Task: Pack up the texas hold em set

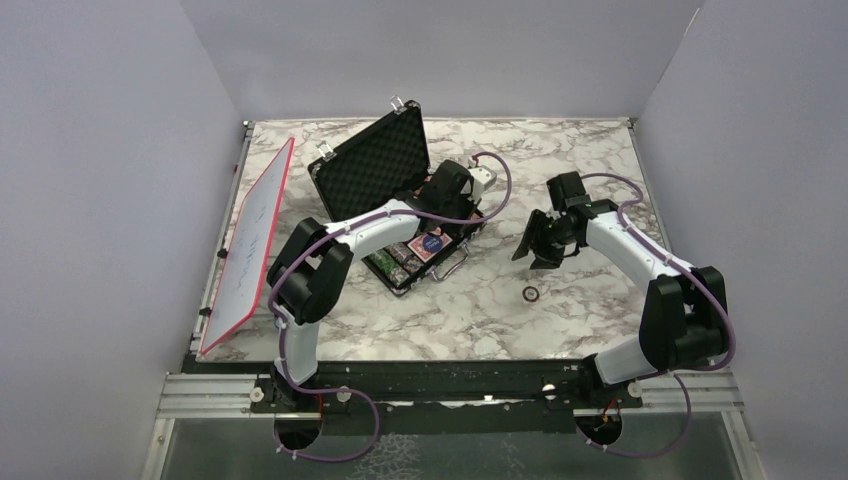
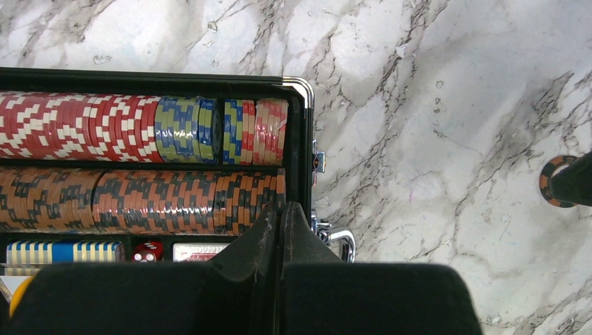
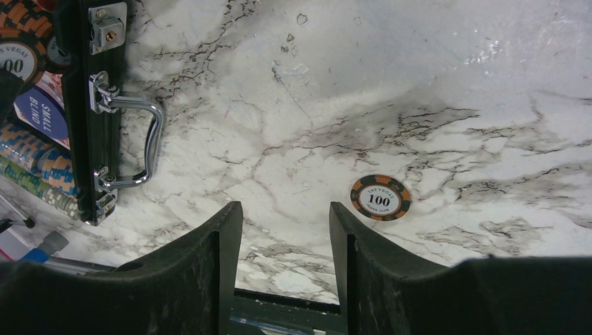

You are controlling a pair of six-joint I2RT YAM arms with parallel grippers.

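the left arm stretches forward and to the right, and the left gripper points down with its fingers pressed flat together. the right arm bends in toward the middle, the right gripper tipped downward, fingers standing apart and empty.

White, grey-veined marble desk. Open black briefcase sits left of centre, handle facing near right. Single orange-black chip lies flat right of centre, well apart from case. Red-edged white board tilted along left edge.
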